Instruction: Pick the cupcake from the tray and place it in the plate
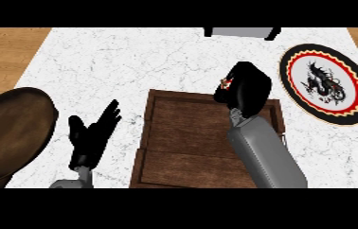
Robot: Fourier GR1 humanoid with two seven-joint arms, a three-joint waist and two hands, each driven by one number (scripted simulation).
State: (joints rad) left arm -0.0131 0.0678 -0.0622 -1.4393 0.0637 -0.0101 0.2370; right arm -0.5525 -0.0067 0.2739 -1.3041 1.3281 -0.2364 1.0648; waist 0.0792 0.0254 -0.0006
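Head view, looking steeply down on a white marbled counter (140, 62).

Tray (182, 143): dark wood, rectangular, raised rim, sits at lower centre and runs off the lower edge.

Right hand (245, 88): over the tray's far right corner, back of the hand towards the viewer, fingers curled down and in. A small patch of red and tan shows at its left edge by the fingertips; this looks like the cupcake (224, 84), held in the curled fingers. Most of it is hidden by the hand, so its shape and tilt cannot be made out. It is over the tray's far rim, not on the plate.

Plate (320, 83): round, black rim, red ring, white centre with a dark figure. Lies flat to the right of the hand, apart from it, partly cut by the right edge.

Left hand (92, 133): left of the tray, fingers straight and spread, pointing up and away, holding nothing.

Dark brown round object (24, 124) at the left edge. Grey box (241, 31) at the far edge.
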